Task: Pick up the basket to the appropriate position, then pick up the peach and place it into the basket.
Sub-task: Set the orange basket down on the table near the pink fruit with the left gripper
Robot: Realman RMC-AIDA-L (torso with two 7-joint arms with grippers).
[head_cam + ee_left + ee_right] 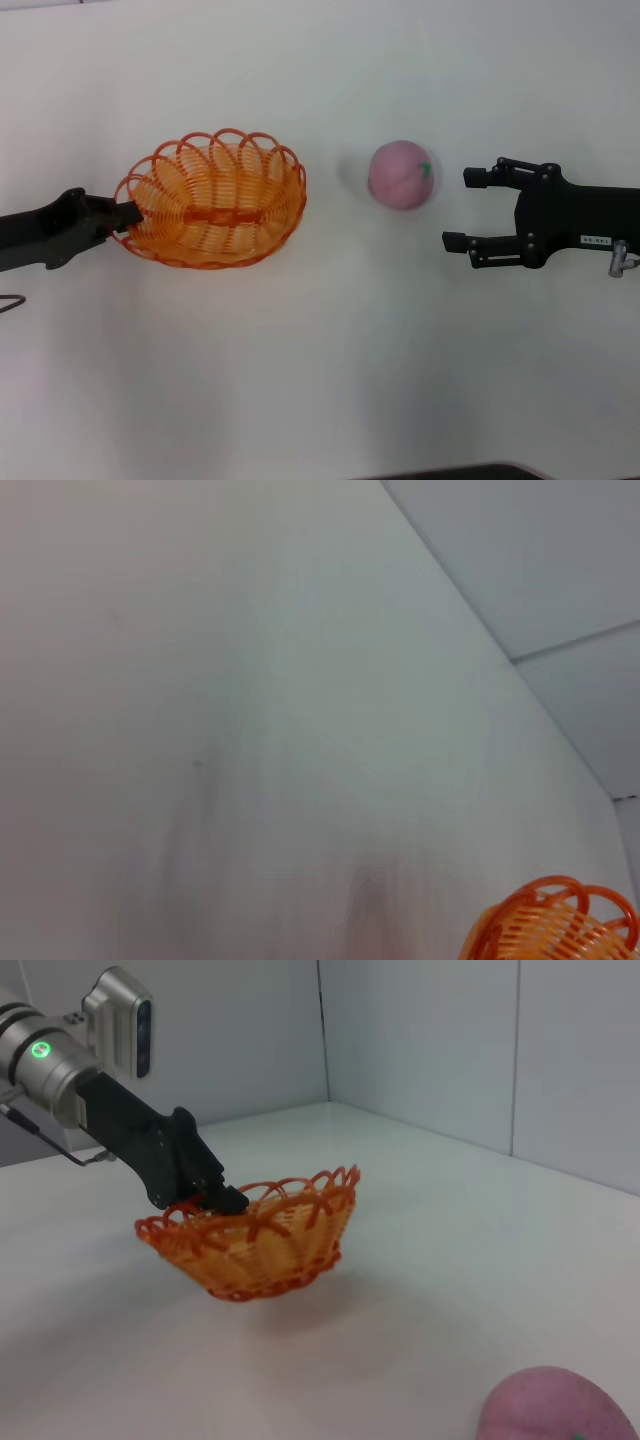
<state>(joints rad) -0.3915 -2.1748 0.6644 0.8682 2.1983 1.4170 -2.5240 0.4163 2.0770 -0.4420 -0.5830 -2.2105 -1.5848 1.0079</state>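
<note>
The orange wire basket [213, 200] is held up off the white table and tilted; its shadow lies under it in the right wrist view [260, 1240]. My left gripper [128, 212] is shut on the basket's left rim, also seen in the right wrist view [222, 1198]. A piece of the basket's rim shows in the left wrist view [556, 920]. The pink peach [401, 174] with a green leaf mark lies on the table to the right of the basket. My right gripper [467, 208] is open, just right of the peach, not touching it. The peach shows in the right wrist view [556, 1406].
The white table [320, 360] spreads all around. Grey wall panels [430, 1040] stand beyond the table's far edge. A thin cable loop [10, 302] lies at the left edge.
</note>
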